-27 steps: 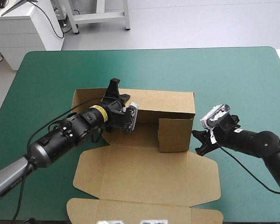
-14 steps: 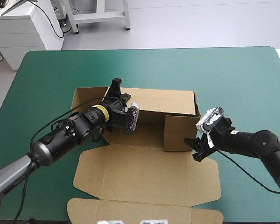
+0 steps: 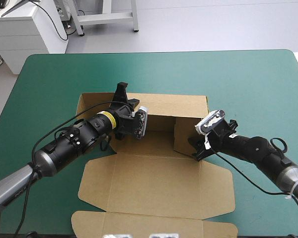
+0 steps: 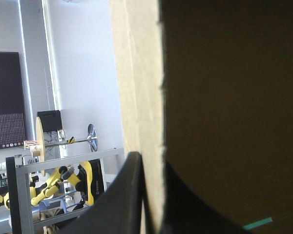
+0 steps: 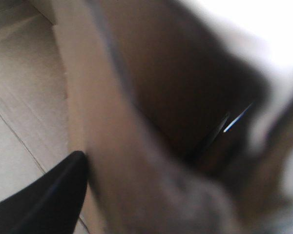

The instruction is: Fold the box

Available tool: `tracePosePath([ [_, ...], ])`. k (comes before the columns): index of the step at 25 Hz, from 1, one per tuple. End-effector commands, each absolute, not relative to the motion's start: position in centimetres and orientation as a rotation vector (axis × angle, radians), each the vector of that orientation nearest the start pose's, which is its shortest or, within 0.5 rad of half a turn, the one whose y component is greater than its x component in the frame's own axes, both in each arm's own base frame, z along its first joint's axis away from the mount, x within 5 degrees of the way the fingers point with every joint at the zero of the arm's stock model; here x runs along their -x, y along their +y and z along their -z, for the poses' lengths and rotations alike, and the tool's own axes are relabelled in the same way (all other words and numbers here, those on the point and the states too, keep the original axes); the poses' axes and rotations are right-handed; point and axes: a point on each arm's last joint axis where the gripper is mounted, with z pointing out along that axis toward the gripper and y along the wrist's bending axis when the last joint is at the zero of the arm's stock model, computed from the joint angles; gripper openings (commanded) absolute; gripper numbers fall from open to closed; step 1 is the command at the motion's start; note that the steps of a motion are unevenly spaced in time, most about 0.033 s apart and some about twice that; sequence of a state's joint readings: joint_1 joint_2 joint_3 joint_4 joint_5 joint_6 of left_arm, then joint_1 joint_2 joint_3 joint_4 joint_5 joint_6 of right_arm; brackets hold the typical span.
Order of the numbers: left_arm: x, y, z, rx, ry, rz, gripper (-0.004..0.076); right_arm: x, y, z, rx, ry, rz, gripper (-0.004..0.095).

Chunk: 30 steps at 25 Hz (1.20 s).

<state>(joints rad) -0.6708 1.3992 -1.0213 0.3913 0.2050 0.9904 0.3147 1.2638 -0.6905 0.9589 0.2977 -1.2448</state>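
So the whole thing is hinging on the right side flap (image 3: 185,135). It's standing up at the right end of the brown box (image 3: 156,145), and the right end effector (image 3: 195,148) is sitting right at its outer face, by the corner nearest the robot. That means the flap is lying just inward of it, toward the box's middle. The box is sitting mid-surface (image 3: 248,84) with its long axis running left to right, the back wall (image 3: 174,106) raised along the far side and the lid (image 3: 154,186) lying flat toward the robot. The right arm is clearly the nearer one to that flap. The left end effector (image 3: 122,92) is busy toward the left end of the back wall, pinching its top edge, all but closed with the board running up between its black fingers. The right one is looking spread and not gripping anything: its wrist view is blurry, but one black finger (image 5: 49,195) is showing well off to the side of the board. Best guess, the next push is needing to go inward along that long axis, with the left bracing the wall.
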Motion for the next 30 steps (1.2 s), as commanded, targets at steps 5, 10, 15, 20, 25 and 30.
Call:
tracePosePath([
  [5, -24.6, -18.8, -31.2, -1.797, 1.235, -0.476, -0.0007, -23.2, 10.3, -26.3, 0.804, 2.049, -0.331, -0.0014],
  [10, -24.6, -18.9, -31.2, -1.786, 1.227, -0.472, -0.0007, -23.2, 10.3, -26.3, 0.801, 2.049, -0.331, -0.0015],
  [15, -24.5, -19.6, -31.7, -1.7, 1.218, -0.401, 0.0075, -24.0, 9.7, -26.7, 0.623, 2.052, -0.287, -0.0015],
  [20, -23.3, -21.3, -32.6, -1.685, 1.133, -0.353, 0.0382, -24.6, 9.0, -27.1, 0.513, 2.021, -0.219, -0.0015],
  [25, -21.5, -23.1, -34.9, -1.639, 1.005, -0.307, 0.0493, -24.7, 8.9, -27.2, 0.499, 2.012, -0.203, -0.0015],
  [30, -19.1, -23.4, -37.3, -1.613, 0.923, -0.273, 0.0493, -24.8, 8.9, -27.2, 0.471, 2.015, -0.211, -0.0015],
])
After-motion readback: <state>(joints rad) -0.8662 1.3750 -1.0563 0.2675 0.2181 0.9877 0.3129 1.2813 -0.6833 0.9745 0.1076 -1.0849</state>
